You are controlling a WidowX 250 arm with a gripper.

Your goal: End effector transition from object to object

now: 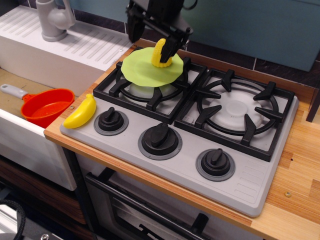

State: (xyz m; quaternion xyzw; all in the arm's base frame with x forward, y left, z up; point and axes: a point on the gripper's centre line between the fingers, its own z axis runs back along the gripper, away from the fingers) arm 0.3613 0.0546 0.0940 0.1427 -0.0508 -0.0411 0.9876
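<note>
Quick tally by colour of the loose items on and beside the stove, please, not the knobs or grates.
Yellow: 2, the corn cob and the banana
Green: 1, the plate
Orange: 1, the pot
Total: 4
</note>
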